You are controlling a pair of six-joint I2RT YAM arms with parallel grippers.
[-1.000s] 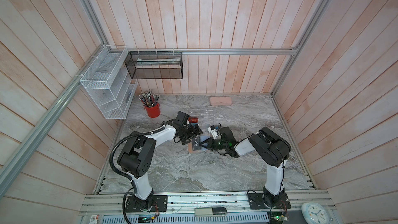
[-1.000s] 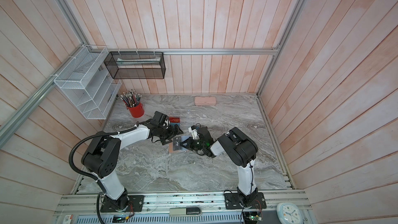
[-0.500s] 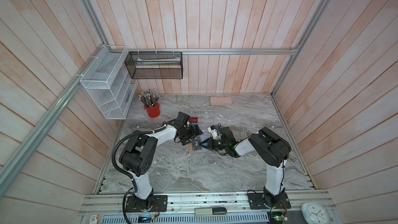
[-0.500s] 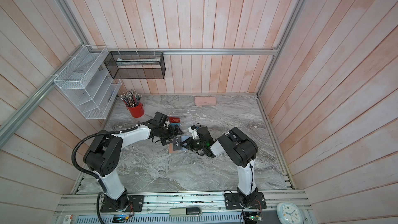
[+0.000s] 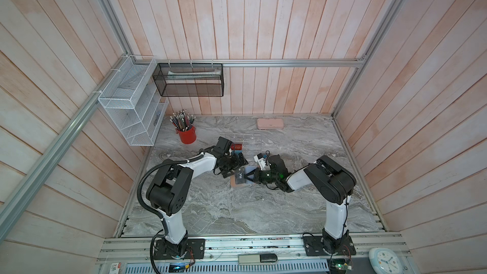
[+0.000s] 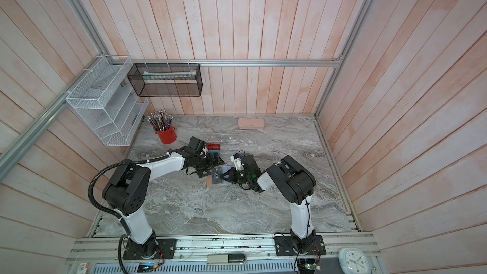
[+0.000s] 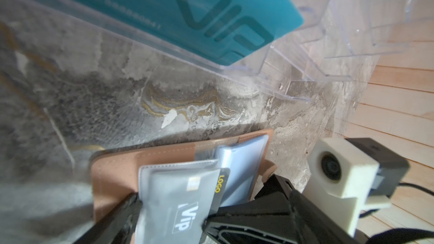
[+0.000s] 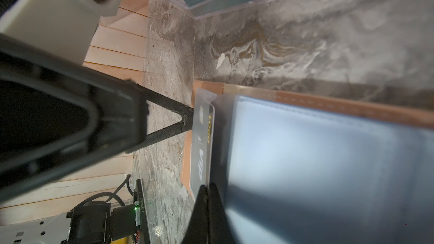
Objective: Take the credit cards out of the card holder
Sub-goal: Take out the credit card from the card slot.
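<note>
The tan-pink card holder (image 5: 235, 183) (image 6: 210, 184) lies open mid-table, its pale sleeves fanned up (image 7: 242, 160). A black VIP card (image 5: 239, 175) (image 7: 185, 207) (image 8: 202, 151) sits in the nearest clear sleeve. My left gripper (image 5: 235, 167) (image 6: 210, 166) is open at the holder's far-left side, and one finger (image 7: 115, 221) rests beside that sleeve. My right gripper (image 5: 247, 177) (image 8: 207, 191) is shut, its tip against the sleeve's edge. I cannot tell if it pinches the sleeve. A red card (image 5: 237, 146) and a teal card (image 7: 164, 3) stand in the clear rack (image 5: 249, 141).
A red cup of pencils (image 5: 186, 134) stands at the back left and a long pale pink case (image 5: 270, 123) lies by the back wall. A white wire shelf (image 5: 129, 109) and a black mesh basket (image 5: 188, 80) hang on the walls.
</note>
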